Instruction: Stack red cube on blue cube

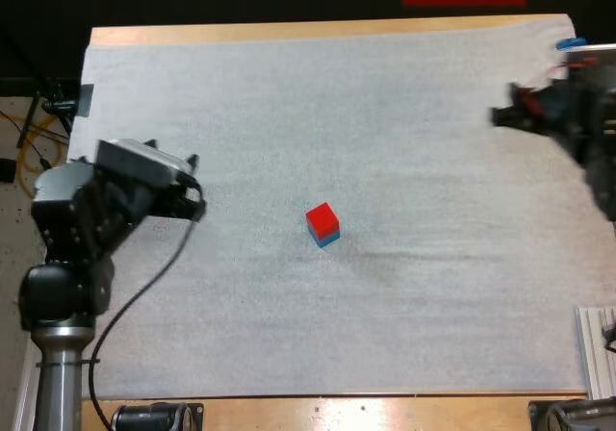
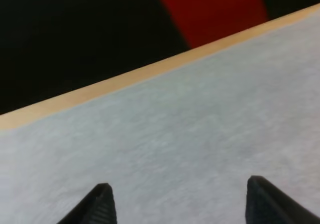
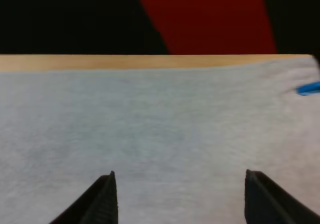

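The red cube (image 1: 321, 217) sits on top of the blue cube (image 1: 328, 240), mid-mat (image 1: 385, 142) on the surface (image 1: 289, 32). The left claw (image 2: 177, 184) hangs released, well left of the red cube. The right claw (image 3: 179, 175), also released, is far off to its right and beyond it.

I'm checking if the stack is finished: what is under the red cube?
The blue cube lies under the red cube, on the white mat. Only a strip of its sides shows; its top is covered.
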Robot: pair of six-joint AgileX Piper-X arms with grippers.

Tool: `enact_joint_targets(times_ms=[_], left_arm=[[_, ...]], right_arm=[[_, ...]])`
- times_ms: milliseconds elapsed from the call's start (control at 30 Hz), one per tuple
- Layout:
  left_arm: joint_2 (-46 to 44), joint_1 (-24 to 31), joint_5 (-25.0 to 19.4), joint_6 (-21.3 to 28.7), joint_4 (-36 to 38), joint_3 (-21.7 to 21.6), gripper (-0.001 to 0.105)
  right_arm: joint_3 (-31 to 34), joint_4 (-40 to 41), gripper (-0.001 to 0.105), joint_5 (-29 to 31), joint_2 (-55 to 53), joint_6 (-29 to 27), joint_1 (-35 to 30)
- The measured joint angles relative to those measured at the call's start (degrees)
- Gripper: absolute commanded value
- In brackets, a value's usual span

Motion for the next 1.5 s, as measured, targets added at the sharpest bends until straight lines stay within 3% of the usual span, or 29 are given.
enact_joint_targets(times_ms=[167, 267, 533, 667, 1133, 1333, 1433, 1500], left_arm=[[-0.6, 5.2, 0.6, -1.6, -0.5, 0.0, 0.056], [-2.9, 6.7, 3.4, -1.9, 0.1, 0.0, 0.056], [-11.8, 6.4, 5.1, -1.9, 2.4, 0.0, 0.056], [-17.3, 2.9, 5.2, -1.7, 3.2, -0.1, 0.056], [-33.3, 0.9, 5.3, 4.9, 23.1, -0.1, 0.056], [-40.5, 0.9, 5.3, 5.0, 27.0, 4.2, 0.056], [-45.5, 0.9, 4.8, 5.0, 30.1, 6.6, 0.056], [-48.9, 0.9, 2.0, 5.0, 32.6, 7.8, 0.056]], right_arm=[[0.0, 3.1, 0.054, -0.9, -3.8, -2.1, -6.6], [0.6, 5.2, 0.054, -1.0, -6.8, -3.1, -9.5], [7.3, 7.9, 0.054, -1.5, -18.9, -3.4, -10.1], [12.0, 8.4, 0.054, -1.5, -27.0, -3.4, -10.1], [22.6, 15.7, 0.054, -1.5, -52.4, -3.4, -10.1], [27.4, 18.8, 0.054, -2.4, -62.6, -3.4, -10.1], [29.7, 19.3, 0.054, -5.7, -67.3, -3.4, -10.1], [31.5, 19.8, 0.054, -8.0, -70.9, -3.4, -10.1]])
